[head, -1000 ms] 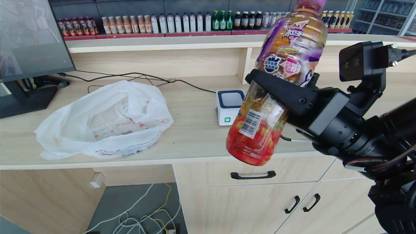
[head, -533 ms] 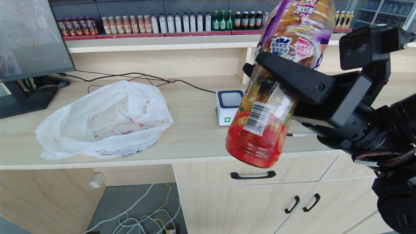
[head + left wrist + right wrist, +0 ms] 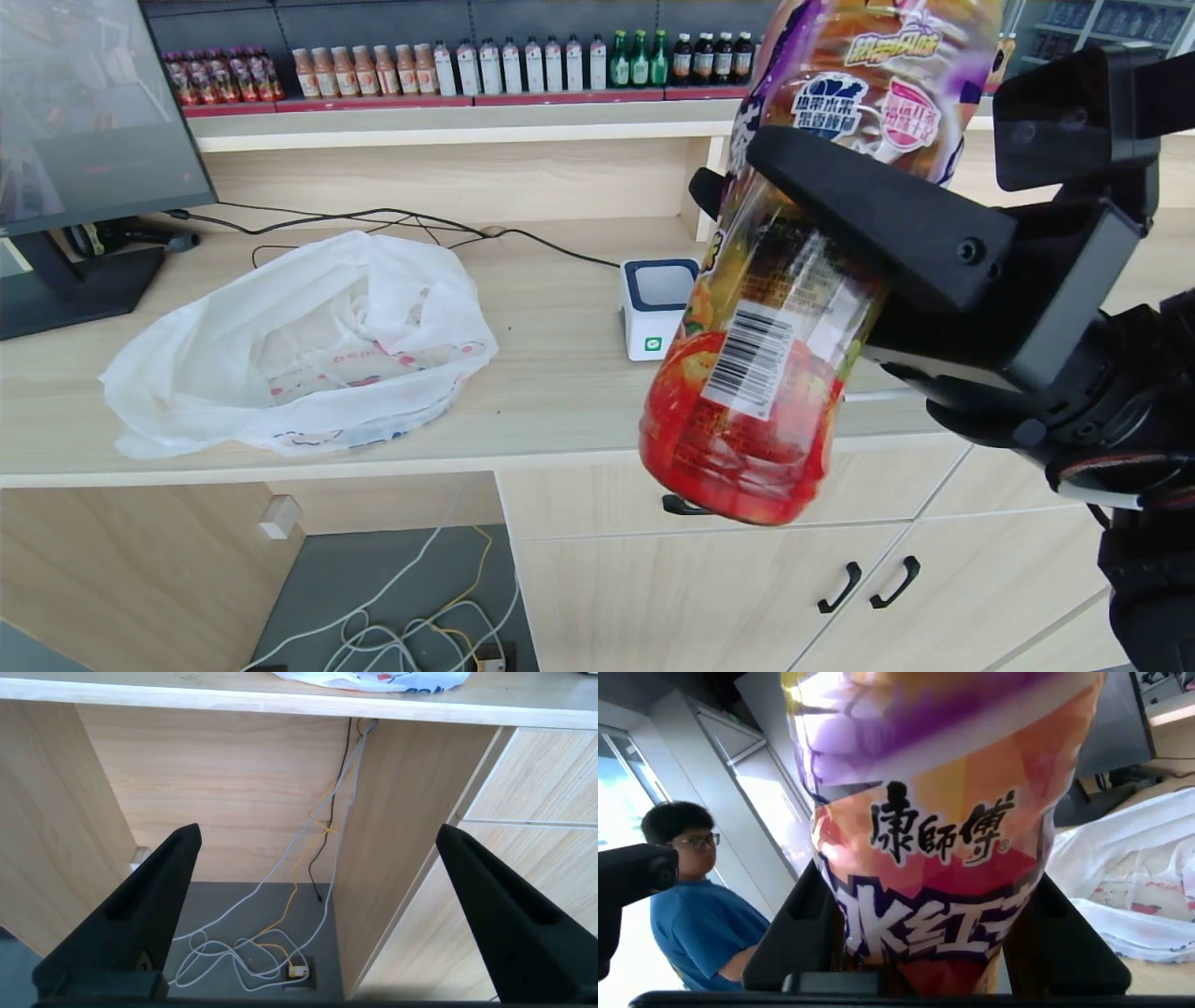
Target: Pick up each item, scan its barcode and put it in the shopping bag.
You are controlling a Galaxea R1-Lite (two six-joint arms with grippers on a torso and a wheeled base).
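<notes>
Aloft, tilted bottle (image 3: 747, 411) clamped between right fingers (image 3: 868, 224), base below them

The bottle (image 3: 747, 429) is wrapped in glossy plastic, the shopping bag (image 3: 299, 345) made of crinkled plastic, the counter (image 3: 560, 383) faced in matt wood.
</notes>
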